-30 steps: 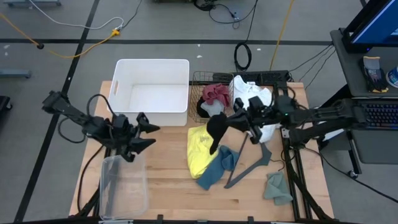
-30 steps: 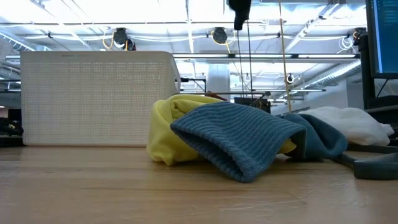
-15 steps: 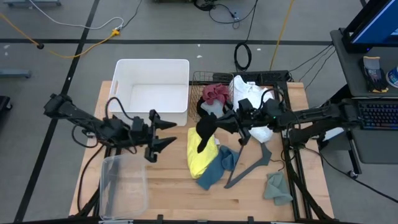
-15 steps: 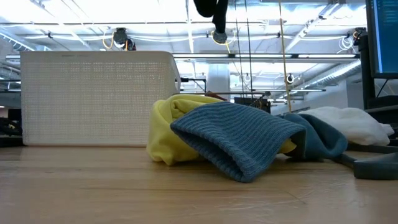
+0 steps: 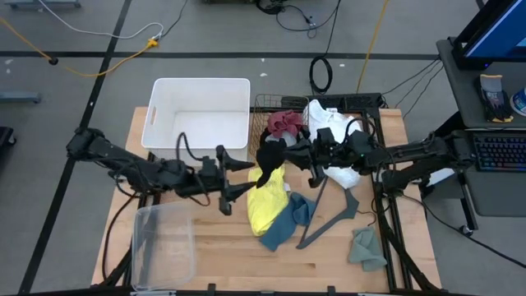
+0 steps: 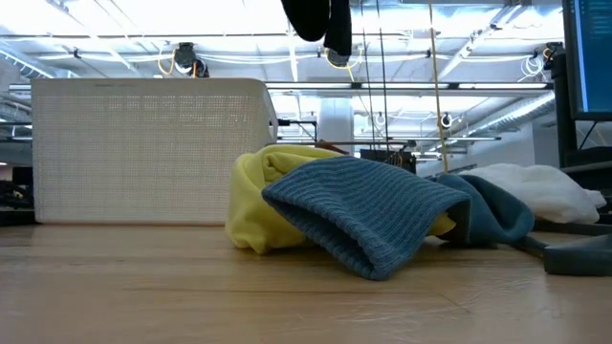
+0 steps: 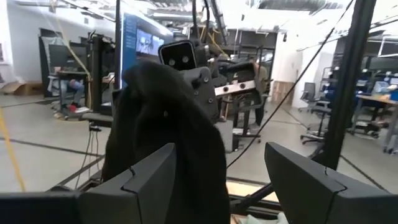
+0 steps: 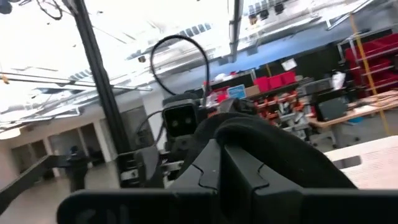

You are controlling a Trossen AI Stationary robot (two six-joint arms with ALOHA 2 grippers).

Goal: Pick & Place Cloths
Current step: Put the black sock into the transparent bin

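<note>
The black cloth [image 5: 269, 164] hangs lengthwise — clamped in the closed right end effector [image 5: 283, 153] above the bench [image 5: 222, 255]. The left end effector [image 5: 240, 177], fingers wide, faces it just beside — the nearer free arm for a handover.

A big white plastic bin [image 5: 198, 123] sits at the back of the light wooden table [image 5: 222, 255]. Right beside it stands a dark wire basket [image 5: 265, 105]. A clear plastic box [image 5: 163, 248] sits at the front corner of the table. A dark grey plastic hanger [image 5: 329, 215] lies flat on the wood. Black and yellow cables [image 5: 320, 74] lie on the grey floor behind the table.
</note>
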